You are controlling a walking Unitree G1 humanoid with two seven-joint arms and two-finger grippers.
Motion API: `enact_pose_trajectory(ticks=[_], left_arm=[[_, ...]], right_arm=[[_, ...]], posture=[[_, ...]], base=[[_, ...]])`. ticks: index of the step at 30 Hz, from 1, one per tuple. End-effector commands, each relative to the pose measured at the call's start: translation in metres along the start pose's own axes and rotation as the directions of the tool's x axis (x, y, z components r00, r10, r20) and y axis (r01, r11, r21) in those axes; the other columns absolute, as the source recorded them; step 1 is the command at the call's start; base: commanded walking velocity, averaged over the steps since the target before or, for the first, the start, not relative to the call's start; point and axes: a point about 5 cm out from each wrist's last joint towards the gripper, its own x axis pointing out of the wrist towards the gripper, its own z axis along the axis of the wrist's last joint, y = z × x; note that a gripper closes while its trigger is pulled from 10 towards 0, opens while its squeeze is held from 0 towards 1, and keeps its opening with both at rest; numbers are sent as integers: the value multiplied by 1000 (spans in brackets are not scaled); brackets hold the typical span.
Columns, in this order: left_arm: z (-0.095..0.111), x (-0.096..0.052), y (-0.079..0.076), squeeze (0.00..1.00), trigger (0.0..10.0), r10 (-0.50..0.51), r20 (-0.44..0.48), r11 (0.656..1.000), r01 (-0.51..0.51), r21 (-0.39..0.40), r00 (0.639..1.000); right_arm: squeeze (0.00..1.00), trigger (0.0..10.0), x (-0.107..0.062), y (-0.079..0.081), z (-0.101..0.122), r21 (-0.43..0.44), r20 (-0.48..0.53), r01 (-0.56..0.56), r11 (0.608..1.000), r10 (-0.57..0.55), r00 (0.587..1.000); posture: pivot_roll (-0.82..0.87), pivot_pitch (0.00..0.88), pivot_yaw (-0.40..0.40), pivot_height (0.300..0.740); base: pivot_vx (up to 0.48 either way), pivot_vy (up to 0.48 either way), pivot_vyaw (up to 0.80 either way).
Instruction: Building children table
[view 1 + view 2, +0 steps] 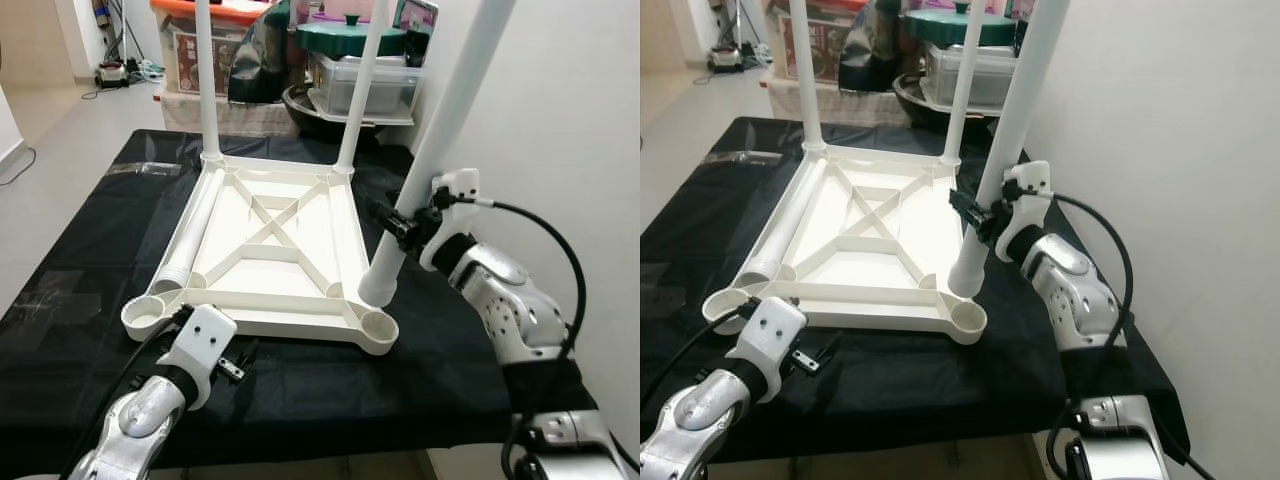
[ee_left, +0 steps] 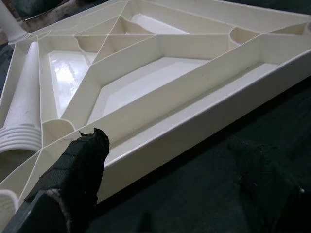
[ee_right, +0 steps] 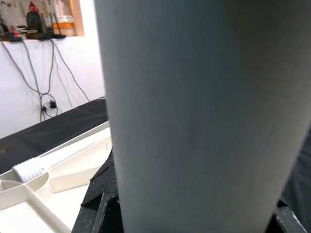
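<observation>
The white table top (image 1: 300, 325) lies upside down on the black-covered table (image 1: 90, 250). Two white legs (image 1: 207, 80) (image 1: 362, 85) stand upright in its far corners. A third leg (image 1: 190, 235) lies loose inside the top along its left side. My right gripper (image 1: 402, 225) is shut on the fourth leg (image 1: 445, 120), which tilts, its lower end just behind the near right corner socket (image 1: 380, 328). My left gripper (image 1: 236, 362) is open, a little above the cloth just in front of the top's near edge (image 2: 160, 145), close to the near left socket (image 1: 148, 312).
Storage boxes (image 1: 200, 50), a green-lidded pot (image 1: 350, 35) and clear bins (image 1: 360, 85) crowd the space behind the table. A white wall (image 1: 560, 120) runs close along the right. Bare floor (image 1: 60, 120) lies to the left.
</observation>
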Motion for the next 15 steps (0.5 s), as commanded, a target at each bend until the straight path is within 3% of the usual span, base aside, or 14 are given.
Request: enact_pose_trajectory(ticks=[1, 5, 10, 15], left_arm=[[-3, -1, -3, 0, 10000, -12, -9, 1000, 12, -6, 1000], [-3, -1, -2, 0, 10000, -12, -10, 1000, 12, -6, 1000], [-3, -2, 1, 0, 10000, -8, -8, 1000, 8, 3, 1000], [-2, -2, 2, 0, 10000, -4, -5, 1000, 4, 5, 1000]], right_arm=[[0, 0, -4, 2, 4, -32, 25, -12, 999, 13, 1000], [0, 0, -9, 9, -2, -46, 19, -24, 999, 25, 1000], [0, 0, -27, 27, -33, -118, -14, -1, 993, -1, 1000], [0, 0, -32, 30, -43, -124, -27, 18, 992, -22, 999]], posture=[[82, 0, -141, 740], [78, 0, -133, 740], [80, 0, -124, 740], [85, 0, -122, 740]], base=[[0, 0, 0], [0, 0, 0], [0, 0, 0], [0, 0, 0]])
